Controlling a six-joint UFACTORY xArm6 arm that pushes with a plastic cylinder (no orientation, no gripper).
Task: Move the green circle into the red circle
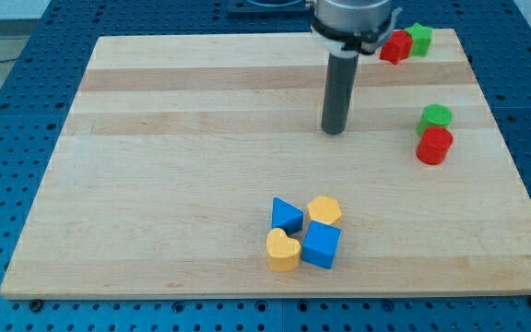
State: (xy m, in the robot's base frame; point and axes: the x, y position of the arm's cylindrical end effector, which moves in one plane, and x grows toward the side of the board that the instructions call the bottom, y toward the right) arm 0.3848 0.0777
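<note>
Camera view, the only one: my tip (pixel 335 130) rests on the pale wooden table (pixel 173 166), and there are no jaws on this arm, only the straight dark rod, so nothing is wide, narrow or holding. The green circle, a short plastic cylinder (pixel 436 115), lies to the view's right of my tip, well apart, and appears to touch the red circle, a similar red plastic cylinder (pixel 434 146), just below it. By that look, the task seems almost or fully done. Beyond my tip, toward the view's top right, sit a second red block (pixel 395 46) and green block (pixel 420 38), shapes unclear.

The risk, as I judge it: any further shove from the left would strike the green circle off-centre and slide it past the red one, or knock the pair apart toward the table's right edge.
</note>
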